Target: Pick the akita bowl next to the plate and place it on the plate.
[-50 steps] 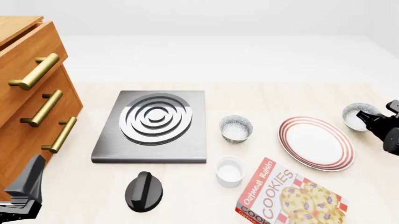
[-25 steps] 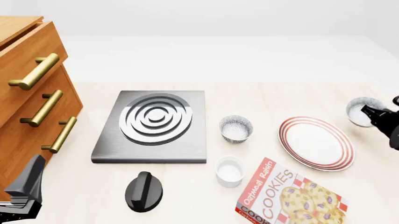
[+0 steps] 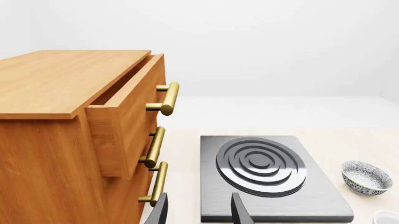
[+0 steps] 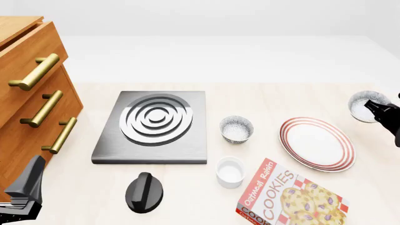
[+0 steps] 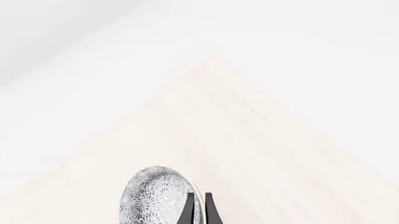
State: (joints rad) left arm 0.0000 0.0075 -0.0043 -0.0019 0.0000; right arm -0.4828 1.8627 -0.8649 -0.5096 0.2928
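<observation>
The akita bowl [image 4: 364, 106] is held by its rim in the clamped right end effector [image 4: 375, 107], right of the plate [image 4: 317, 143]. A second bowl [image 4: 236, 129] and a cookie box [image 4: 291, 195] flank the plate. The left end effector [image 3: 198, 215] is spread apart near the drawers [image 3: 74, 135].

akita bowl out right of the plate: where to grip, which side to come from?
Pinch the rim wall, one finger inside and one outside, coming from above on the side away from the plate. The akita bowl is upright and open-topped, and its rounded outside offers no flat faces, so the thin rim looks safest. The right claw appears shut on the rim this way.
</observation>
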